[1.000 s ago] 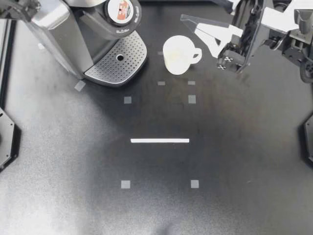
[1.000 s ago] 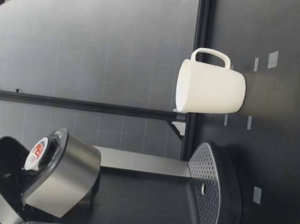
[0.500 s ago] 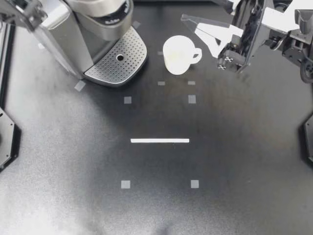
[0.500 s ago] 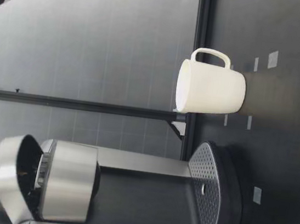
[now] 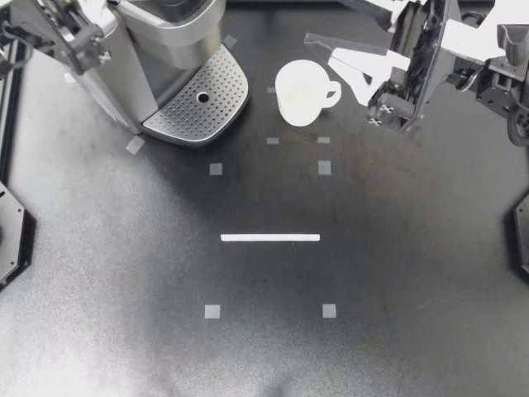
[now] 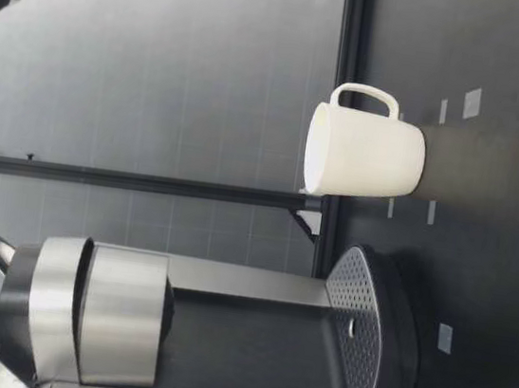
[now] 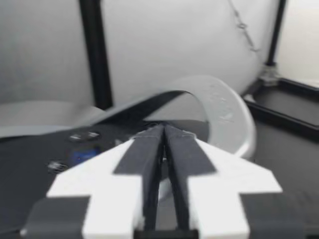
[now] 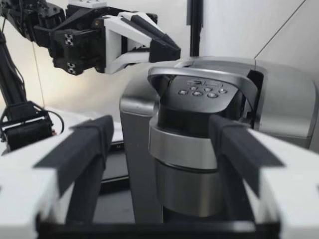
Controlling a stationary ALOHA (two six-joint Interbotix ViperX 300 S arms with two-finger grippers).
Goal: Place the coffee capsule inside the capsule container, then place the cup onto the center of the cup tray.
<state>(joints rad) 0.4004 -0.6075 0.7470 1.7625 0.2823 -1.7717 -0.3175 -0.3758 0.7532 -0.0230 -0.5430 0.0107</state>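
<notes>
Top view: nearest me a white tape line (image 5: 270,237) lies on the bench (image 5: 372,289), and beyond it the cup (image 5: 299,93) stands upright on the bench just beside the cup tray (image 5: 216,87), not on it. My right gripper (image 5: 318,48) hangs near the cup's far side with its fingers spread wide. Farthest back, my left gripper (image 5: 106,18) has its fingers clenched on nothing by the coffee machine (image 5: 157,50), whose lid (image 5: 178,16) is down, so the capsule is hidden.

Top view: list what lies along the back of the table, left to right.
Left end effector → cup tray → cup → right end effector.
</notes>
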